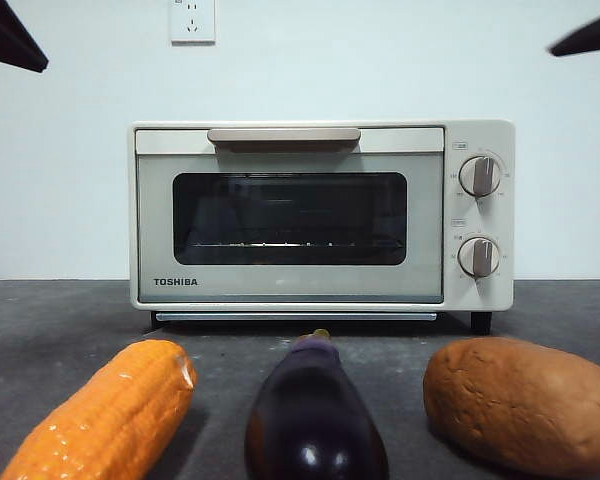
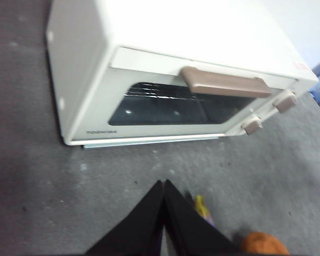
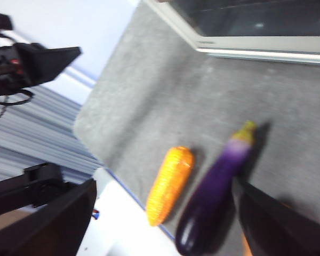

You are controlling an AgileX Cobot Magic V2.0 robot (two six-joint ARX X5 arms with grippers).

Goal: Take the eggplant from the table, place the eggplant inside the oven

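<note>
Eggplant (image 3: 216, 197) beside corn (image 3: 169, 184) on table (image 3: 165, 96); right pincer (image 3: 165, 224) spread wide.

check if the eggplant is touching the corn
Apart. The right wrist view shows a strip of bare table between the eggplant and the corn along their whole length.

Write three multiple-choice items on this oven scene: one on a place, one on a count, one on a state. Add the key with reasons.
1. The eggplant lies between:
A. corn and brown lump
B. oven and wall
C. two knobs

2. Knobs on the oven:
A. one
B. two
C. four

3. The oven door is:
A. closed
B. wide open
C. removed

Key: 1 A, front view shows the corn on one side and the brown lump on the other; 2 B, two knobs stacked beside the door; 3 A, glass door upright under its handle.
</note>
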